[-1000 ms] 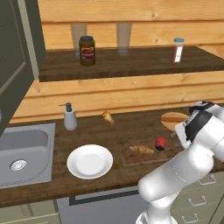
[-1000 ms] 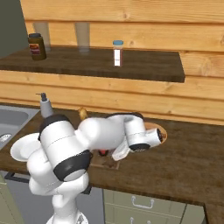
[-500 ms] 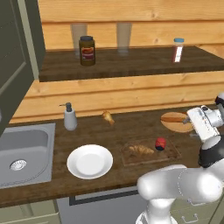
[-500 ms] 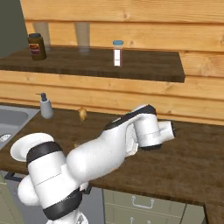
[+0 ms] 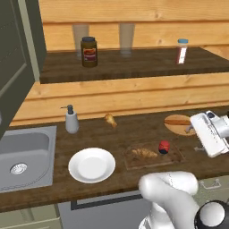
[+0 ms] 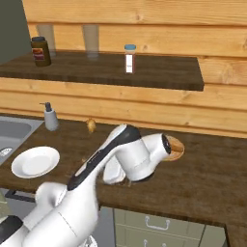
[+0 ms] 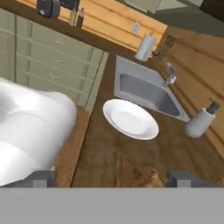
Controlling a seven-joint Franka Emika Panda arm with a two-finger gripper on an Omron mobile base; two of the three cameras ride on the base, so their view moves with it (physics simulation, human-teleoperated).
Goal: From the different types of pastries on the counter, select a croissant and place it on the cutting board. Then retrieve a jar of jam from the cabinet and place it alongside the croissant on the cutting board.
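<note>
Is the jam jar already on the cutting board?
A small red round object stands on the cutting board, beside the croissant, but I cannot tell whether it is the jam jar.

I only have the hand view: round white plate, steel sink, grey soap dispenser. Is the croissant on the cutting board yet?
Observer: Yes. The golden croissant lies on the wooden cutting board.
Operator: Anything else on that board?
Observer: A small red round object sits beside the croissant, apart from it. I cannot tell whether it is jam.
Operator: What about up on the shelf?
Observer: A dark jar with a red label stands on the dark wooden shelf.
</note>
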